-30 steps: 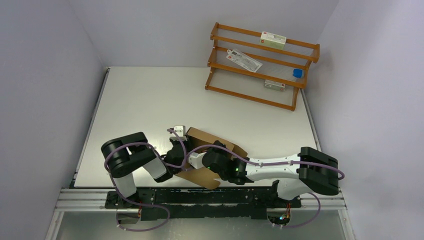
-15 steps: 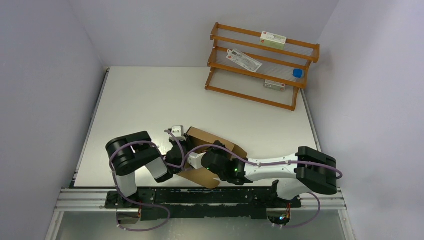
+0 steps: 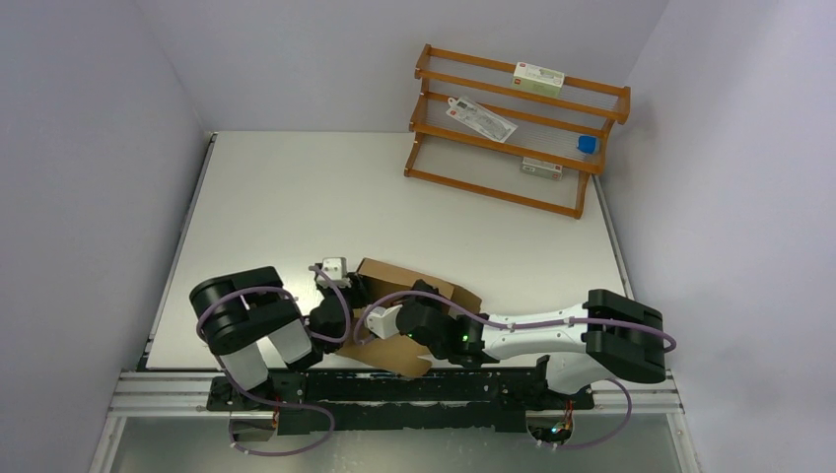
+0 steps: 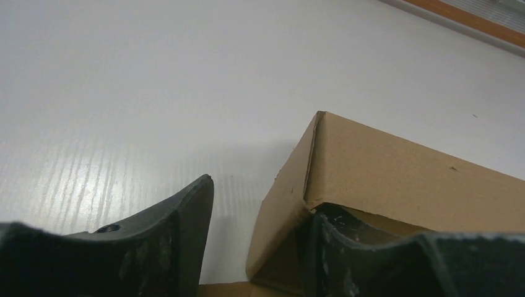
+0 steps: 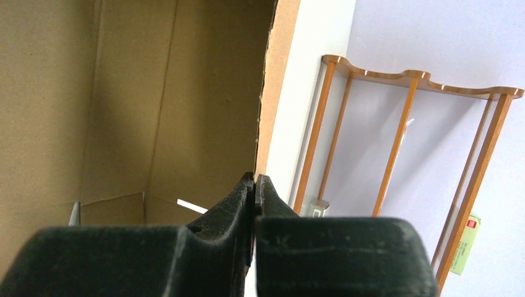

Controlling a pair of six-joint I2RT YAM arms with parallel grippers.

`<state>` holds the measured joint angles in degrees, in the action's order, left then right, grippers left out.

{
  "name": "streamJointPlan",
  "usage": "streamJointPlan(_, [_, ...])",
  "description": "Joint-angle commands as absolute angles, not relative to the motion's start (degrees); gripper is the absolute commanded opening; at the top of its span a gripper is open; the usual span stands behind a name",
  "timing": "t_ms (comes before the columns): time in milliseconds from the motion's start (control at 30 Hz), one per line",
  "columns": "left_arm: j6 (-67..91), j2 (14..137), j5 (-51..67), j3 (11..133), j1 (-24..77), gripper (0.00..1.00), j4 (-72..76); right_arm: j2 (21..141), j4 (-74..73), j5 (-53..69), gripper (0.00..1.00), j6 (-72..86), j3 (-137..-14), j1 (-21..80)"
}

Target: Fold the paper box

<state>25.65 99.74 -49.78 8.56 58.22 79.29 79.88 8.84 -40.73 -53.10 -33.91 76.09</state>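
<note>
**Paper box [image 3: 414, 288], partly formed, on the surface [image 3: 296, 197] near its front edge, between your two arms.**
Left gripper [image 4: 263, 199]: jaws apart, straddling one side wall, the outer one clear of the card. Right gripper [image 5: 254, 182]: jaws pressed together at a panel edge; you cannot tell if they pinch it. Risk: with your left hold loose, a right-arm push likely slides or collapses the box.

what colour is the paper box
Plain brown, unprinted cardboard; the paper box shows best in the left wrist view.
</note>
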Motion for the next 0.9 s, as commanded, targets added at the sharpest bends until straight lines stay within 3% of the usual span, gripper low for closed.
streamJointPlan(0, [24.6,97.5,-52.8,5.4,56.9,0.56,80.4,80.3,6.6,-42.3,0.05,-53.3,-32.3,76.1])
streamJointPlan(167, [24.7,92.4,-50.6,1.3,57.0,0.64,82.9,81.3,9.4,-42.7,0.08,-54.6,-32.6,75.9])
streamJointPlan(433, [30.5,77.3,-49.3,1.7,57.1,0.75,62.0,84.1,13.0,-44.0,0.08,-56.7,-33.9,75.8])
streamJointPlan(600, [29.1,77.4,-47.5,1.4,57.0,0.81,63.7,85.9,13.8,-43.4,0.08,-57.2,-34.9,75.8])
streamJointPlan(700, [29.6,77.0,-45.3,0.3,57.1,0.9,66.3,86.0,14.0,-42.9,0.08,-57.9,-35.3,75.3])
streamJointPlan(867, [32.5,67.3,-43.2,-2.0,57.1,0.91,57.0,85.7,16.4,-41.9,0.09,-60.7,-35.4,73.7])
